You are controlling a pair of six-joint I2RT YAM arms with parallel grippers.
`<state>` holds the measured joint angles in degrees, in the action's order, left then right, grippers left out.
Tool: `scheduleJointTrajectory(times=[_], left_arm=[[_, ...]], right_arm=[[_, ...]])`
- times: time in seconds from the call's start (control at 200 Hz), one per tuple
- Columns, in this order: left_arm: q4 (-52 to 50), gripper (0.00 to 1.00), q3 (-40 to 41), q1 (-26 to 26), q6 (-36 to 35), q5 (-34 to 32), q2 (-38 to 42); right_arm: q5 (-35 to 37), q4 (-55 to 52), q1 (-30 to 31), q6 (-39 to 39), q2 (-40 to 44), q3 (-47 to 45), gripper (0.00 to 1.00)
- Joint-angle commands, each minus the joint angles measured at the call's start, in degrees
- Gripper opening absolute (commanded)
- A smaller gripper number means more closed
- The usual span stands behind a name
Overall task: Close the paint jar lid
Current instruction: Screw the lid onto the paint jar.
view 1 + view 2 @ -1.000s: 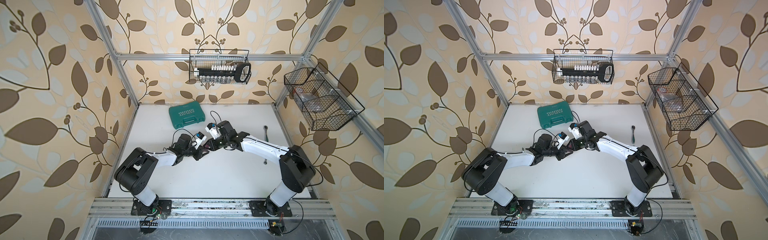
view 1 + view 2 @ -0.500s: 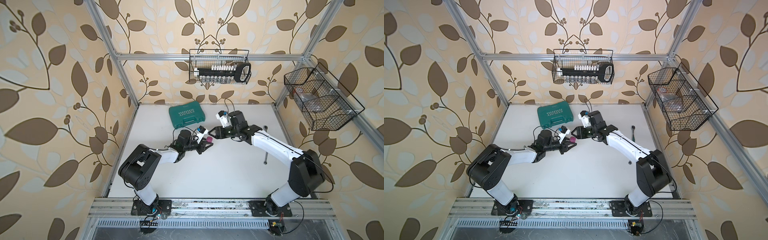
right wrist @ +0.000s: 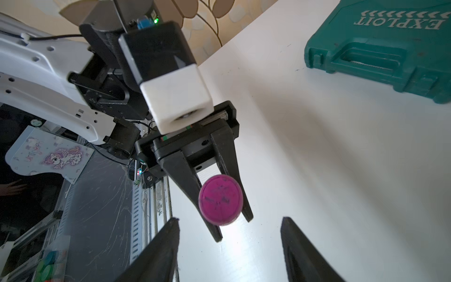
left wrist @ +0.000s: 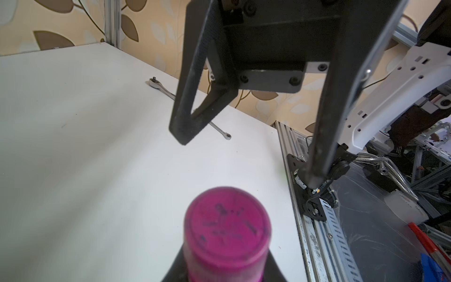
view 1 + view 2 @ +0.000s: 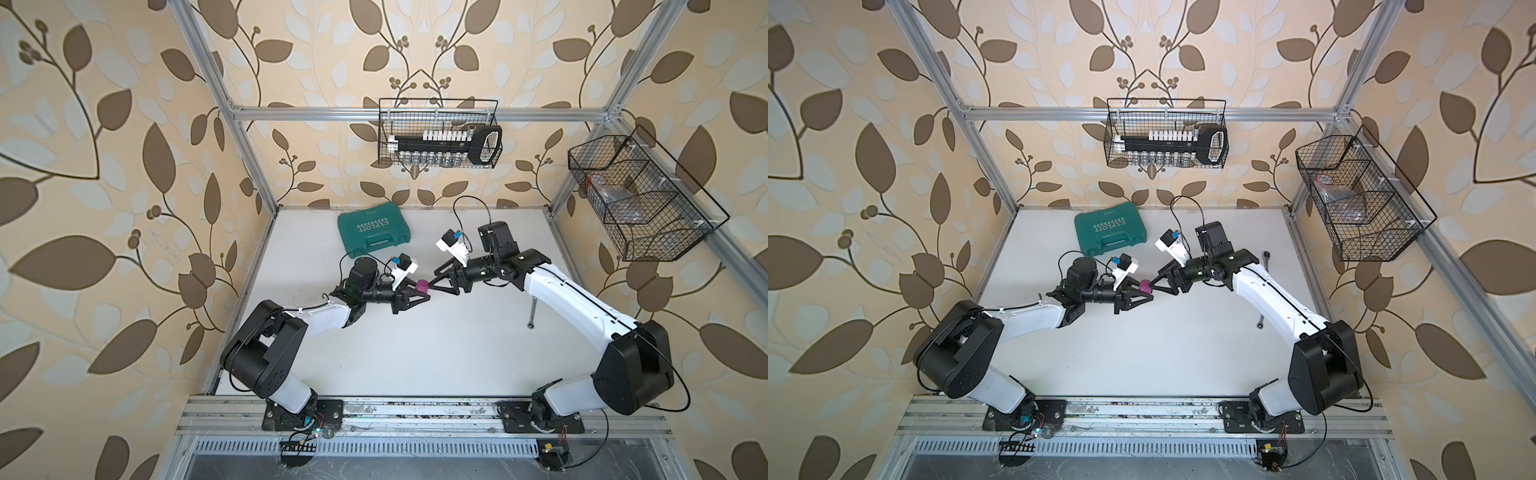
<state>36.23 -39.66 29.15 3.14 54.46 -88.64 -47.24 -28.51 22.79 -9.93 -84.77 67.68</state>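
My left gripper (image 5: 425,291) is shut on the paint jar (image 5: 422,286), a tiny magenta cylinder held above the white table, seen in both top views (image 5: 1145,286). The lid (image 3: 220,199) sits on the jar's end and faces my right gripper. In the left wrist view the lid (image 4: 227,225) fills the foreground and hides my left fingertips. My right gripper (image 5: 433,280) is open just beyond the lid, its fingers (image 3: 170,234) on either side and apart from it. From the left wrist view the right gripper (image 4: 247,160) holds nothing.
A green tool case (image 5: 373,233) lies at the back of the table (image 5: 415,353). A metal ratchet wrench (image 5: 532,313) lies beside the right arm. Wire baskets hang on the back wall (image 5: 438,133) and the right wall (image 5: 640,199).
My right gripper has opened and drawn back from the jar. Both grippers have risen higher above the table, the left still holding the jar.
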Motion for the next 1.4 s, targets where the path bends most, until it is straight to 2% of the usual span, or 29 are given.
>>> scheduleJointTrajectory(times=[0.0,0.25,0.485,0.64,1.015,1.205,1.31,1.395], left_arm=[[-0.4,0.00,-0.4,-0.4,-0.2,2.7,1.7],[-0.4,0.00,-1.1,-0.4,-0.2,3.3,1.3],[-0.7,0.00,-1.2,-0.4,-0.4,3.2,1.3],[-1.1,0.00,-1.4,-0.4,-0.6,3.5,1.3],[-2.1,0.00,-1.3,-0.4,-1.3,3.6,1.5],[-1.7,0.00,-1.3,-0.3,-1.1,2.9,1.4],[-0.8,0.00,-1.4,-0.3,-0.6,2.0,1.5],[0.1,0.00,-1.1,0.3,-0.5,-1.1,1.7]], right_arm=[[-2.7,-1.4,1.4,-3.4,-1.4,-0.2,0.64],[0.2,-0.6,3.0,-3.7,-2.6,0.2,0.63],[0.3,-0.6,4.1,-3.6,-4.1,1.2,0.55],[1.0,-0.1,4.4,-3.0,-4.6,1.7,0.45],[1.4,0.1,4.5,-1.8,-5.2,3.3,0.47],[0.2,0.8,4.7,-0.7,-5.5,2.8,0.28],[0.2,2.6,5.4,0.8,-5.4,1.5,0.25],[2.0,5.5,6.7,4.9,-5.2,0.5,0.19]])
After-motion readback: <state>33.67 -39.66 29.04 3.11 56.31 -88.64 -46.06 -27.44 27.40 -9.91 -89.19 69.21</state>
